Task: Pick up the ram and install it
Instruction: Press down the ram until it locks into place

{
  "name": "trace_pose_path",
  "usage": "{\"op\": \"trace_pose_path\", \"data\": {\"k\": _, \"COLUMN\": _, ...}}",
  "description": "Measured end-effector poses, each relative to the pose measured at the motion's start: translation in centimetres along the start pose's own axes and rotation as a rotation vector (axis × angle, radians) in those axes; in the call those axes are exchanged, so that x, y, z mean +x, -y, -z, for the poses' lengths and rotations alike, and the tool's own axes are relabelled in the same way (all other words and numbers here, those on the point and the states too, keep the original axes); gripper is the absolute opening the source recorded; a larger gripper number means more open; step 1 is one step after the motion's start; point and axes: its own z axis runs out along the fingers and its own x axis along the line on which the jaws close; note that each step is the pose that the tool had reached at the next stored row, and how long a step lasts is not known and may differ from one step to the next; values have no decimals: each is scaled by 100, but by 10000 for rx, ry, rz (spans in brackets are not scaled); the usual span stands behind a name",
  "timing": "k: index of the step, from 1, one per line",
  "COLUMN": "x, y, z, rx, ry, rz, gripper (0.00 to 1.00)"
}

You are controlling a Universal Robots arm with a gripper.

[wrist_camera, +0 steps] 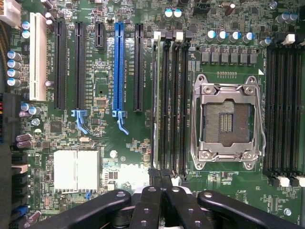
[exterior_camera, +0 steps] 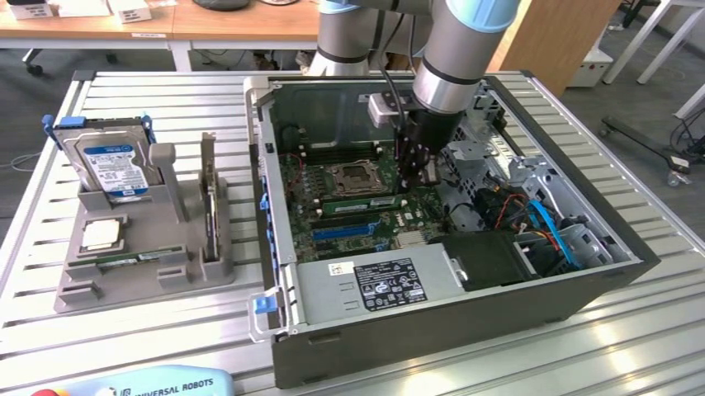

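Note:
The ram [exterior_camera: 364,200] is a thin green stick standing on edge in a memory slot beside the empty processor socket [exterior_camera: 355,175] on the motherboard. In the wrist view the ram [wrist_camera: 155,95] shows edge-on in the first of several black slots. My gripper [exterior_camera: 420,180] reaches down inside the open computer case, at one end of that stick. Its black fingertips [wrist_camera: 161,175] are pressed together at the end of the memory slots, and nothing shows between them. I cannot tell whether they touch the ram.
The case walls [exterior_camera: 270,148] and a drive cage with cables [exterior_camera: 529,214] hem in the arm. On the exterior view's left, a grey holder [exterior_camera: 144,276] carries a silver hard drive [exterior_camera: 107,161], a square processor chip [exterior_camera: 101,235] and a thin green strip [exterior_camera: 127,261].

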Motion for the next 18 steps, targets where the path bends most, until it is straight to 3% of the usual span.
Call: {"op": "trace_pose_path", "data": {"k": 18, "x": -4, "y": 1, "z": -17, "rx": -2, "ry": -4, "rz": 2, "gripper": 10}}
